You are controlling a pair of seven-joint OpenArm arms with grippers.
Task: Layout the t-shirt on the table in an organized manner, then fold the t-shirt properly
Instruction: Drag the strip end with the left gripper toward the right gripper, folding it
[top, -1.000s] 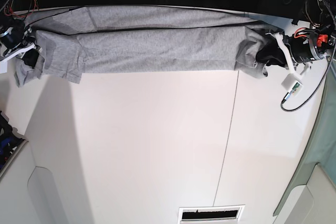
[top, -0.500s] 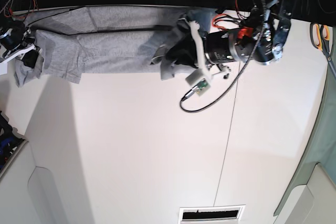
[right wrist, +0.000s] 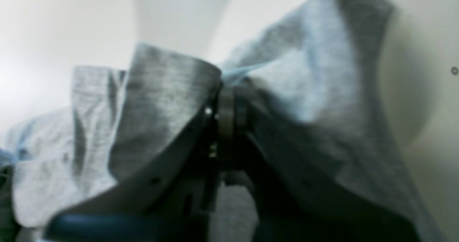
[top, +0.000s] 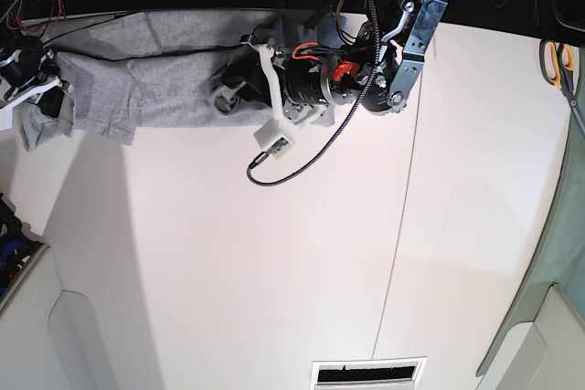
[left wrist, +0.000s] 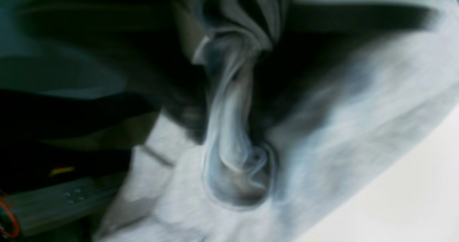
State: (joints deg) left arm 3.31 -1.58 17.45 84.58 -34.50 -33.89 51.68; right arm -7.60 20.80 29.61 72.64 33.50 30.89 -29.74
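Observation:
The grey t-shirt [top: 155, 79] lies in a long band along the far edge of the white table [top: 274, 253], with its right end doubled back over the middle. My left gripper [top: 230, 90] hovers over that doubled end. In the blurred left wrist view a twisted strand of the t-shirt [left wrist: 229, 127] hangs loosely between the parted dark jaws of the left gripper [left wrist: 229, 102]. At the far left my right gripper [top: 41, 93] is shut on the shirt's other end. The right wrist view shows cloth [right wrist: 161, 102] bunched around the closed right gripper [right wrist: 224, 102].
Orange-handled scissors [top: 559, 61] lie near the table's right edge, and a green cloth [top: 558, 262] hangs off that side. A thin dark seam [top: 402, 207] runs down the tabletop. A vent slot [top: 366, 374] sits at the front edge. The left arm's cable loops below the wrist.
My left arm swept left from the far right, carrying the shirt's right end over the middle so the band is shorter. Its jaws have parted. The right gripper stayed put.

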